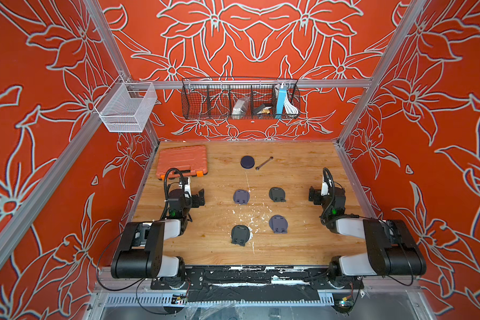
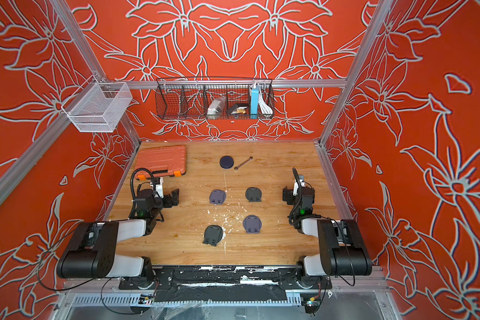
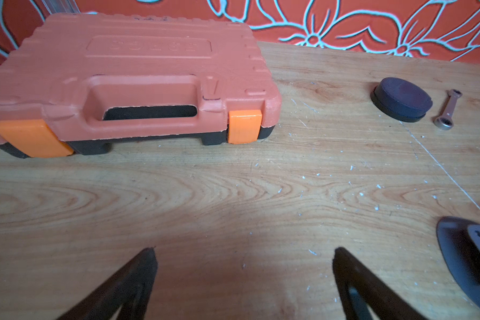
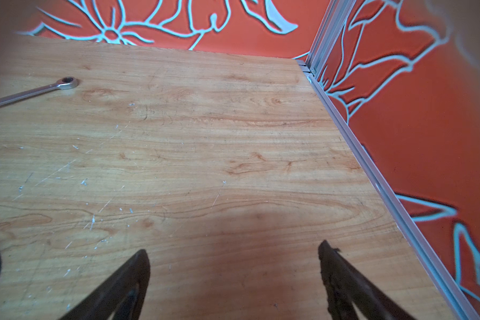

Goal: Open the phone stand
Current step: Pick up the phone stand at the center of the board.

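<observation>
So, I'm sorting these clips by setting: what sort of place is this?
Likely a robot test booth: red floral wall panels on an aluminium frame, two black-and-white robot arms mounted at a scratched wooden tabletop.

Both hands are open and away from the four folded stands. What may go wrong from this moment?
1. The dark stand nearest the robot lies flat on the table, so a grip may push it along instead of opening it.
2. The left hand is close to the orange case; a wide swing might hit it.
</observation>
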Action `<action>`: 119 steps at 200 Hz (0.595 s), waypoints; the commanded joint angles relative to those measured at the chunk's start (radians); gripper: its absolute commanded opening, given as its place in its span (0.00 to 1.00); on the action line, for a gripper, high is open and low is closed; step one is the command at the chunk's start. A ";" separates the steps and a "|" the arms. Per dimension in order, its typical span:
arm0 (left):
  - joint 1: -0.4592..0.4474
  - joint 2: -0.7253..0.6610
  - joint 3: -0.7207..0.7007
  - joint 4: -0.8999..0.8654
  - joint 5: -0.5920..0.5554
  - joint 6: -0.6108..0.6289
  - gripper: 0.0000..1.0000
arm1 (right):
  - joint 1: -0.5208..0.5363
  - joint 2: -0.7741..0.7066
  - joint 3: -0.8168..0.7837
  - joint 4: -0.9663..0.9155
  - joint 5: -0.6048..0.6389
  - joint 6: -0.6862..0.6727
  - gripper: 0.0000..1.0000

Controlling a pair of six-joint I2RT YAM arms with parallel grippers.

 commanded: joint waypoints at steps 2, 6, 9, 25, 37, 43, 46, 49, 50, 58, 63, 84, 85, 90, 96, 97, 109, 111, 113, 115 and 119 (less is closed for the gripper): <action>-0.009 -0.013 0.046 -0.042 -0.037 -0.004 1.00 | 0.008 0.000 0.010 0.019 0.013 -0.020 0.97; -0.011 -0.017 0.049 -0.051 -0.040 -0.003 1.00 | 0.009 0.000 0.010 0.021 0.012 -0.021 0.97; -0.013 -0.018 0.055 -0.060 -0.045 -0.003 1.00 | 0.008 0.000 0.009 0.021 0.013 -0.021 0.97; -0.036 -0.036 0.100 -0.148 -0.083 0.006 1.00 | 0.012 -0.022 0.012 0.005 0.036 -0.012 0.97; -0.048 -0.052 0.140 -0.236 -0.106 0.005 1.00 | 0.012 -0.060 0.030 -0.065 0.077 0.005 0.97; -0.050 -0.059 0.162 -0.278 -0.119 -0.002 1.00 | 0.012 -0.080 0.049 -0.120 0.096 0.013 0.97; -0.051 -0.062 0.174 -0.304 -0.124 -0.006 1.00 | 0.012 -0.091 0.058 -0.145 0.103 0.015 0.97; -0.052 -0.063 0.185 -0.326 -0.130 -0.010 1.00 | 0.012 -0.102 0.070 -0.173 0.106 0.017 0.97; -0.052 -0.064 0.188 -0.332 -0.133 -0.012 1.00 | 0.012 -0.106 0.073 -0.182 0.107 0.017 0.97; -0.058 -0.068 0.213 -0.378 -0.151 -0.021 0.99 | 0.012 -0.134 0.099 -0.248 0.105 0.020 0.98; -0.061 -0.070 0.228 -0.406 -0.148 -0.020 1.00 | 0.012 -0.154 0.111 -0.280 0.101 0.020 0.97; -0.101 -0.107 0.263 -0.464 -0.173 0.004 1.00 | 0.011 -0.256 0.130 -0.394 0.113 0.082 0.97; -0.102 -0.110 0.264 -0.466 -0.175 0.004 1.00 | 0.011 -0.262 0.131 -0.400 0.114 0.088 0.97; -0.107 -0.124 0.271 -0.474 -0.181 0.001 1.00 | 0.012 -0.288 0.138 -0.428 0.112 0.121 0.97; -0.113 -0.143 0.283 -0.496 -0.179 0.001 1.00 | 0.012 -0.322 0.146 -0.458 0.095 0.143 0.97; -0.114 -0.145 0.287 -0.500 -0.178 0.001 1.00 | 0.012 -0.326 0.147 -0.462 0.092 0.146 0.97; -0.125 -0.177 0.337 -0.585 -0.172 -0.012 1.00 | 0.011 -0.385 0.163 -0.504 0.053 0.174 0.98; -0.128 -0.181 0.348 -0.602 -0.172 -0.014 1.00 | 0.011 -0.394 0.165 -0.511 0.048 0.181 0.98; -0.131 -0.184 0.357 -0.617 -0.172 -0.018 1.00 | 0.011 -0.404 0.167 -0.517 0.043 0.188 0.97; -0.133 -0.186 0.366 -0.633 -0.172 -0.021 0.99 | 0.010 -0.413 0.170 -0.522 0.039 0.195 0.97; -0.140 -0.192 0.383 -0.659 -0.169 -0.026 0.99 | 0.010 -0.429 0.174 -0.529 0.031 0.209 0.97</action>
